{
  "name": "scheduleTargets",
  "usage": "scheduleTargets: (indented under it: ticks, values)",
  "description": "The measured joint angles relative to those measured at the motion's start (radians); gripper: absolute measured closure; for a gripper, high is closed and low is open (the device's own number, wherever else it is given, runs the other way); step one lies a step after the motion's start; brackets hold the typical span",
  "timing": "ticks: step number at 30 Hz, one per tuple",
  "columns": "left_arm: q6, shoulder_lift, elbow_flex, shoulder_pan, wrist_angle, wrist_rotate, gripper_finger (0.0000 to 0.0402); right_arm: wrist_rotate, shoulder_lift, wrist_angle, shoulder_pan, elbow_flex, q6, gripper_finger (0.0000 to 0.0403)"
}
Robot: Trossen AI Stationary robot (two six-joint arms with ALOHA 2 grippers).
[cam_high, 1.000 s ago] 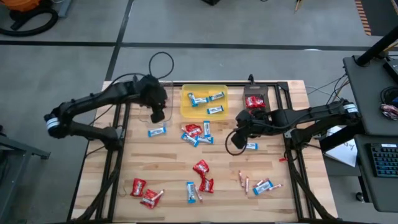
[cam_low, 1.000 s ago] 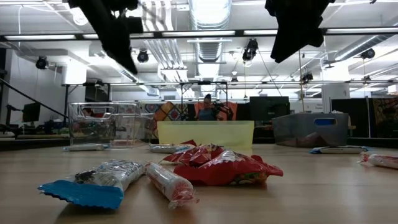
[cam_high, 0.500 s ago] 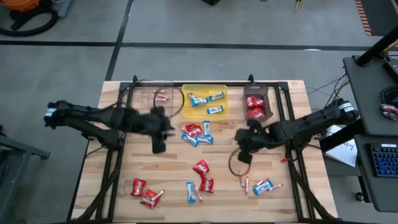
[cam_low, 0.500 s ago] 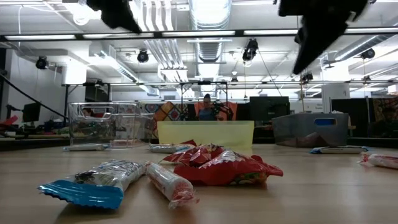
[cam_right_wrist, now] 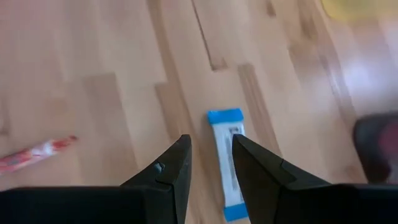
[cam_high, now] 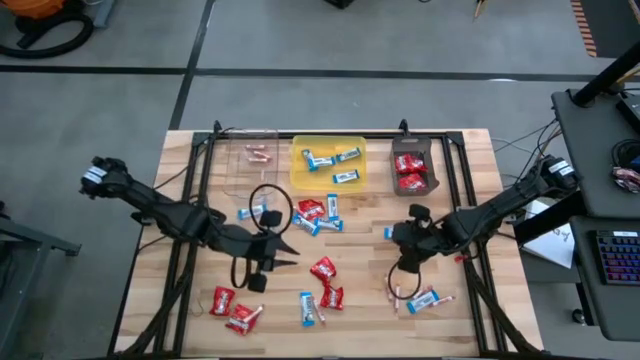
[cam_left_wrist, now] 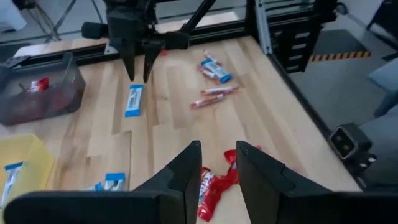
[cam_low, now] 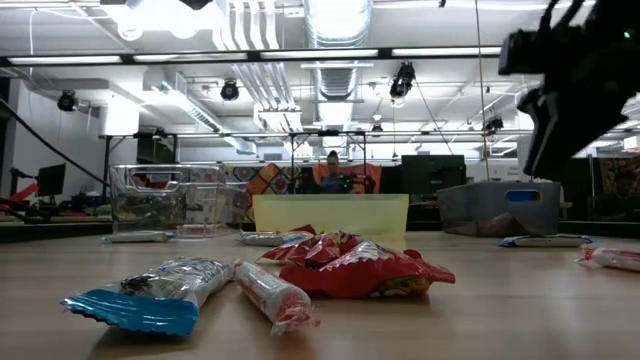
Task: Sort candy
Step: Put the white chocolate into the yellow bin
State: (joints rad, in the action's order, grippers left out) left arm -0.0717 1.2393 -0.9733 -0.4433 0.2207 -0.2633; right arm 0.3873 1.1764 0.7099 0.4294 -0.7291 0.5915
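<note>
Both arms have swung toward the near half of the bench (cam_high: pixel 200 320) since a second ago, when the left one hung by the far clear tray and the right one sat farther out, by the dark tray. The right pincer (cam_right_wrist: pixel 210 163) now hovers over a blue-and-white bar (cam_right_wrist: pixel 227 163) lying alone on the right side of the bench, its fingers (cam_right_wrist: pixel 169 171) slightly parted with nothing between them. That bar sits directly beneath the gap, reaching a little past the fingertips, and its long axis runs along the pincer's line of sight, so the fingers straddle its narrow width (a straight drop looks enough to take it). A thin pinkish stick (cam_right_wrist: pixel 37 151) lies off to one side, well apart. The left pincer (cam_left_wrist: pixel 216 163), likewise slightly parted and empty, hangs left of centre over a red packet (cam_left_wrist: pixel 214 186) well below its tips. Of the two arms, the right is plainly the nearer to the lone bar; more candy (cam_high: pixel 318 214) lies scattered mid-bench, and some already rests in the yellow tray (cam_high: pixel 300 175).
</note>
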Motion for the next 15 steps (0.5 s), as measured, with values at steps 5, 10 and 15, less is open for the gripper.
scheduleTargets:
  ticks: [5,10,15]
  values:
    - [-0.001,0.053,0.0,-0.001,-0.009,-0.02,0.0318,0.01,-0.009,-0.014,0.0,0.079,0.027,0.0291]
    - [0.01,0.089,0.0,0.0,-0.045,-0.021,0.0318,0.035,-0.009,-0.018,-0.007,0.136,0.053,0.0291]
    - [0.01,0.1,0.0,0.001,-0.06,-0.021,0.0318,0.035,-0.009,-0.053,-0.015,0.158,0.035,0.0291]
